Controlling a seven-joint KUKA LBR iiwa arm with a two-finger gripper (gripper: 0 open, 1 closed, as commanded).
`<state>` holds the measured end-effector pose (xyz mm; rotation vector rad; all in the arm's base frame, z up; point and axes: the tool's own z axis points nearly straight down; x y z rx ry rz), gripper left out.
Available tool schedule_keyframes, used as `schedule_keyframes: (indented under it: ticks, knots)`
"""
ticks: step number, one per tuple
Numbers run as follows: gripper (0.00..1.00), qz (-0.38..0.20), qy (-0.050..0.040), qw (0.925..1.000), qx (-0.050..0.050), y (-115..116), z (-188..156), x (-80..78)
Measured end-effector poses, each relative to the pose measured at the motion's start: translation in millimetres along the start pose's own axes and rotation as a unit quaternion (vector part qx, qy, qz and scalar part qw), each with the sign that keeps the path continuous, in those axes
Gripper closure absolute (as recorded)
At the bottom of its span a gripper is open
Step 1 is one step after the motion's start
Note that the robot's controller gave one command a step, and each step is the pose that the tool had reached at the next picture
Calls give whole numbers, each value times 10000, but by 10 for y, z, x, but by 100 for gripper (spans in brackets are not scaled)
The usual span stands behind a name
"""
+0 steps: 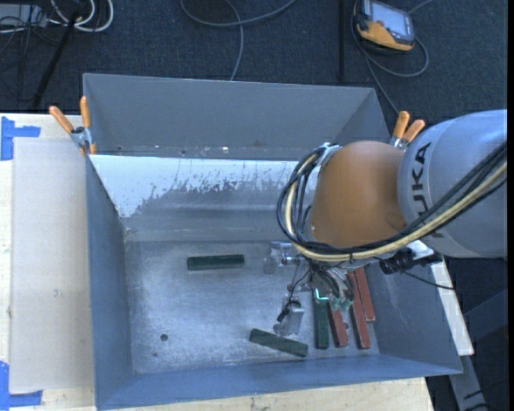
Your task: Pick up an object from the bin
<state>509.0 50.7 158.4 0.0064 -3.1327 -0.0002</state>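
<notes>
Nearest, along the foot of the near wall of the grey metal bin [108, 298], a dark flat bar [278, 342] lies on the floor. It is a slim, matte, straight-edged slab, skewed so that its right end sits a little nearer than its left. Just to its right, toward the near right corner, a small bundle of sticks lies side by side, running near to far: a dark green stick [322, 327] on the left, then three reddish-brown sticks [361, 308] with flat faces like painted wood or plastic. To the left, a tiny dark speck [164, 338] marks the otherwise scuffed floor. The gripper [291, 315] hangs low just beyond the dark flat bar and right beside the green stick, and its metal parts are tangled among thin wires (whether it is open or closed cannot be told, and nothing is visibly held). Above it bulges the smooth, rounded orange cover [355, 191] of the wrist, wrapped by looping black and pale cables [293, 204], with the glossy grey arm [463, 182] coming in from the right. Farther back and to the left, well apart from the gripper, a second dark green bar [215, 263] lies crosswise on the floor, long and rectangular. Beyond it, the sloping far wall shows speckled, streaky wear on its dull metal.
</notes>
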Motion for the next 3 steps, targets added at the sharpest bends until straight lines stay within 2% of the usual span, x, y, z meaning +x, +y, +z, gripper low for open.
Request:
schedule_keyframes:
  ticks: [1, 2, 3]
  knots:
    - [0, -667, -46, 9978, 2, -429, 909, 256]
    - [100, -661, -38, 9978, 2, -420, 886, 255]
    - [100, -1123, -79, 9936, 12, -559, -517, 338]
